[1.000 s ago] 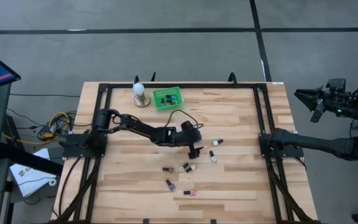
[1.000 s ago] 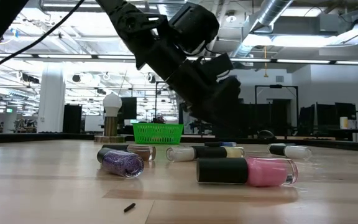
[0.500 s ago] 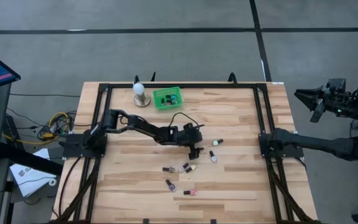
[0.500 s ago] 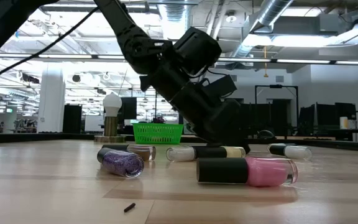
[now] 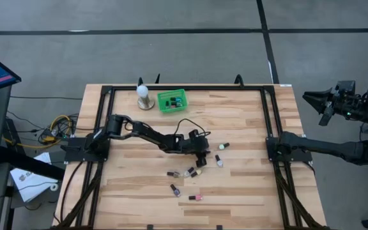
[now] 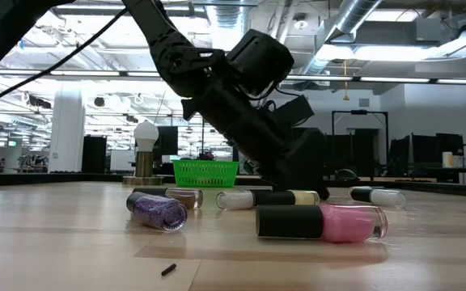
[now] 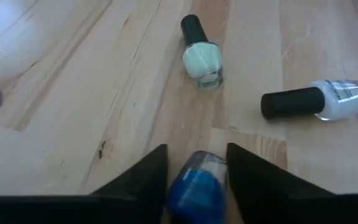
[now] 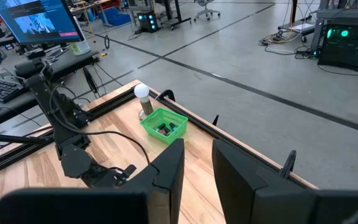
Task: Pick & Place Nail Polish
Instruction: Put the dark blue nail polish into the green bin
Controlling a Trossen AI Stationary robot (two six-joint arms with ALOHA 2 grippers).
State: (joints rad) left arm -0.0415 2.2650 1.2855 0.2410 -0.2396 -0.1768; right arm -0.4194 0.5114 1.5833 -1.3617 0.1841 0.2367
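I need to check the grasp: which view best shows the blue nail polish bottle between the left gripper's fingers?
The left wrist view: the blue bottle sits close up between the left gripper fingers. In the high and low views the gripper hides it. The right wrist view shows only the arm, far off.

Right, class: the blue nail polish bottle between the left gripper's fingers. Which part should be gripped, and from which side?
Grip the blue nail polish bottle across its body, coming from above. It sits on the wooden table with the left gripper already lowered over it, one dark finger on each side, so closing there probably suits its narrow width. The right gripper waits off the table.
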